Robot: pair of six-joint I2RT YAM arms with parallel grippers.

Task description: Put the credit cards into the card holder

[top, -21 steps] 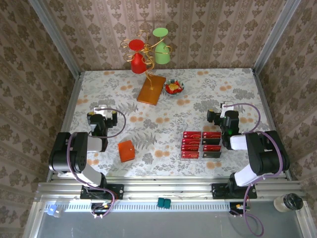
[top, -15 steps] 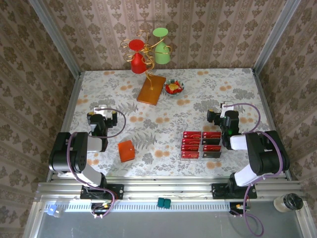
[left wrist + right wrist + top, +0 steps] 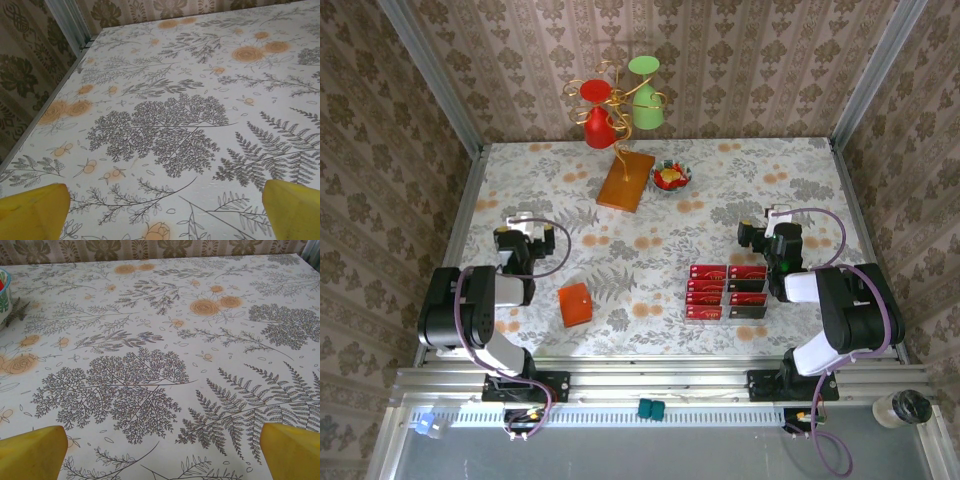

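Observation:
The credit cards point(image 3: 728, 291) lie in two short columns on the floral table, right of centre, mostly red with a few dark ones. The card holder point(image 3: 574, 304) is a small orange square lying shut, left of centre. My left gripper point(image 3: 523, 224) rests behind and left of the card holder, well apart from it. In the left wrist view it point(image 3: 165, 212) is open, its yellow fingertips point(image 3: 32, 210) wide apart over bare tablecloth. My right gripper point(image 3: 777, 218) sits behind and right of the cards. It point(image 3: 162, 452) is open too, with nothing between its fingertips point(image 3: 292, 450).
An orange-brown wooden board point(image 3: 626, 180) lies at the back centre, beside a small bowl point(image 3: 671, 177) of colourful pieces. A wire stand holding red and green cups point(image 3: 617, 103) rises behind the board. Patterned walls and metal rails point(image 3: 70, 20) close in the table.
The left wrist has edged slightly to the left. The right arm, the cards and the card holder have not moved.

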